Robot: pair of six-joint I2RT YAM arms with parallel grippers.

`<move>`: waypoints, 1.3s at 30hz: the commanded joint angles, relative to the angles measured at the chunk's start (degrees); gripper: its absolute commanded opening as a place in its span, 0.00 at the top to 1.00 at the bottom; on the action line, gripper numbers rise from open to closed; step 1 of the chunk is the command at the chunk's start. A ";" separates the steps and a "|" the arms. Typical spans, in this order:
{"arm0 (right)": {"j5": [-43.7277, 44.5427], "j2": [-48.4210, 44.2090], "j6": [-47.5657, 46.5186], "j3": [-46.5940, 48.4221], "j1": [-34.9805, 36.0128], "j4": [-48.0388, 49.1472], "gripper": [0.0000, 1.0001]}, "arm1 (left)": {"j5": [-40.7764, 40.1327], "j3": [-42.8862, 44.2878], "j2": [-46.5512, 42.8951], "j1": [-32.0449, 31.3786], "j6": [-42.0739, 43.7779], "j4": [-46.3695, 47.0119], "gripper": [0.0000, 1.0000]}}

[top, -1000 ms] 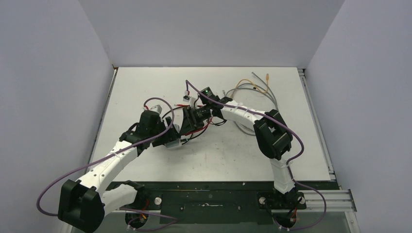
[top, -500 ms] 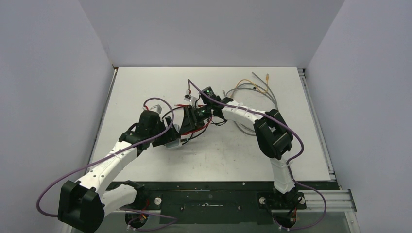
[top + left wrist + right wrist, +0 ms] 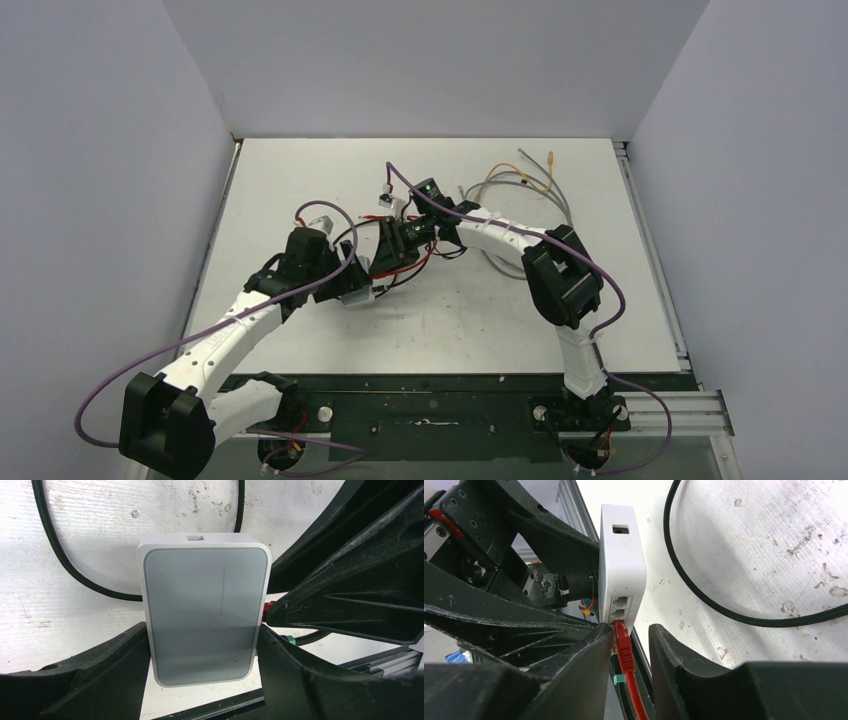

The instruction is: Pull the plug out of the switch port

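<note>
The switch (image 3: 205, 615), a pale grey-blue box with rounded corners, is held above the white table between my left gripper's (image 3: 202, 647) fingers, which press on both its long sides. In the top view it is mostly hidden under the two grippers (image 3: 356, 290). In the right wrist view the switch (image 3: 622, 565) shows its sockets, with the red plug (image 3: 624, 647) seated in the lowest one. My right gripper (image 3: 631, 642) straddles the plug. Its left finger (image 3: 589, 652) touches the plug and its right finger (image 3: 674, 655) stands a small gap away.
A black cable (image 3: 704, 595) loops on the table beside the switch and also shows in the left wrist view (image 3: 65, 560). Grey and orange cables (image 3: 520, 180) lie at the back right. The red cable (image 3: 425, 262) trails under the right wrist. A black rail (image 3: 450, 385) borders the near edge.
My right wrist has shifted very slightly to the right. The left arm and the switch have not visibly moved.
</note>
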 commanded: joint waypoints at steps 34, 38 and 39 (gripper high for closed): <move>1.58 -3.56 -6.82 0.87 -0.64 -5.27 0.95 | -2.59 0.41 -2.66 1.73 -0.63 0.01 1.00; 1.59 -4.13 -7.46 0.79 -1.12 -5.92 0.95 | -3.13 0.51 -2.48 2.15 -0.31 -0.79 1.00; 1.58 -4.21 -7.54 0.79 -1.27 -6.16 0.95 | -3.33 0.59 -2.46 2.22 -0.22 -0.98 1.00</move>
